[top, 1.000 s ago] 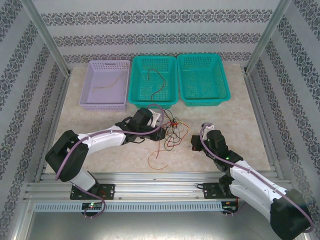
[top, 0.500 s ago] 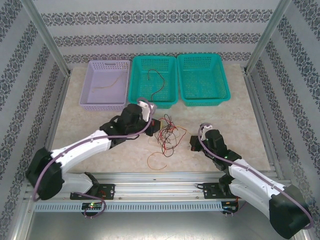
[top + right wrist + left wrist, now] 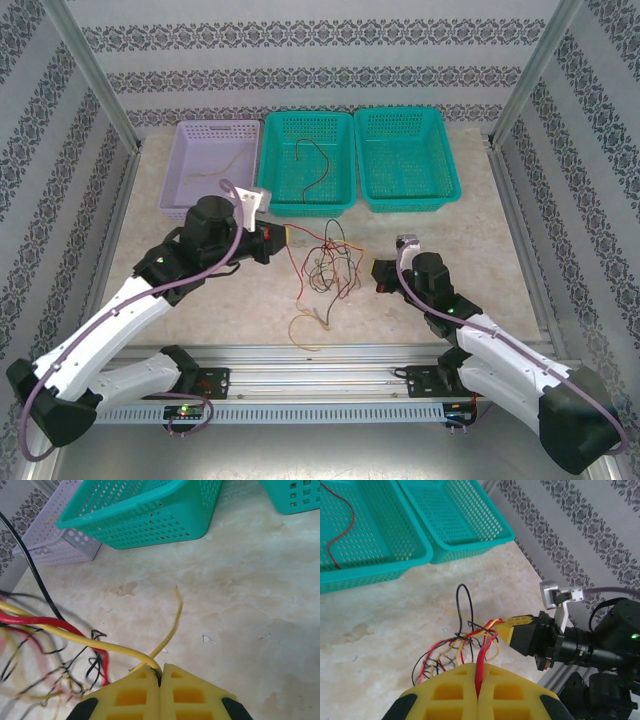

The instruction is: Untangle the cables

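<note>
We are at the pulling-apart step. The cables point(image 3: 325, 262) sit in a messy knot in the middle of the top picture, on the bench point(image 3: 480, 250), right between the two arms. The left pincer point(image 3: 284, 238) is shut tight on a red cable point(image 3: 480, 667), which runs up from its yellow fingers into the knot. The right pincer point(image 3: 378, 276) is shut too. It pinches a yellow cable point(image 3: 107, 646) that goes off to the left side of its own picture, into the same knot. So each arm holds one wire, and the knot is stretched between them. Thin black wires loop around both the red one and the yellow one. An orange loop point(image 3: 310, 325) trails out of the knot on the bench, just below it. Another red wire point(image 3: 328, 165) lies in the middle green basket point(image 3: 308, 116) at the top, and a pale wire lies in the mauve basket point(image 3: 205, 212) at the upper left. We think the next move is a slow pull, with the two pincers going away from each other, so one wire slips out of the knot. It needs a soft pull, since a hard tug could make the black loops grip tighter. We guess the freed wire then goes into a basket.
</note>
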{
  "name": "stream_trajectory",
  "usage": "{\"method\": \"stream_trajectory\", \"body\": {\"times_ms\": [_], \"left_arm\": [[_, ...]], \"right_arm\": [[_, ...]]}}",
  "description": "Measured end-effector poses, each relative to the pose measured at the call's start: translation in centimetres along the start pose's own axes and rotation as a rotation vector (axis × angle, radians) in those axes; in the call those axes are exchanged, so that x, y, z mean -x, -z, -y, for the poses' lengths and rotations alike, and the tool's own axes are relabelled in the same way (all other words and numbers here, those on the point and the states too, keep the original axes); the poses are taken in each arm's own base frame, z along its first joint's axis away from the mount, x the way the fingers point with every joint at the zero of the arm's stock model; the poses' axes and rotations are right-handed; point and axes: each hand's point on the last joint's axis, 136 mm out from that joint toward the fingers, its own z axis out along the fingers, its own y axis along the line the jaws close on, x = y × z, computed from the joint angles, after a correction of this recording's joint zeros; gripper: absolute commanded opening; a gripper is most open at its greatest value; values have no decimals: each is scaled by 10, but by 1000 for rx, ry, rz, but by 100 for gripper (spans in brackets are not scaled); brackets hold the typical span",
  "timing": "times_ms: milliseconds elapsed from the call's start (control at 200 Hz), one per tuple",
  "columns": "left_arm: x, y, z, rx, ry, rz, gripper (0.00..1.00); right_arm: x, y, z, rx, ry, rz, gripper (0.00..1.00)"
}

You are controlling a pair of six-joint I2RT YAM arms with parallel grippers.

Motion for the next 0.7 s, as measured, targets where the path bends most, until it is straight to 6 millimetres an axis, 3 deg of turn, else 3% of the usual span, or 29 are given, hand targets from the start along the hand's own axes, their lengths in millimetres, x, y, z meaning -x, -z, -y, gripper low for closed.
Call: {"method": "stream_trajectory", "body": {"times_ms": [300, 440, 540, 699], "left_arm": [[44, 51, -9, 81, -11, 93, 0], [83, 90, -8, 137, -48, 213, 0], [117, 122, -4, 186, -88, 333, 0], [142, 149, -1, 233, -119, 423, 0]], "right_arm": [[8, 0, -1, -11, -3, 20, 0], [2, 3, 26, -145, -48, 17, 0], [-9, 10, 58, -286, -97, 1, 0], [-20, 20, 83, -393, -140, -8, 0]]}}
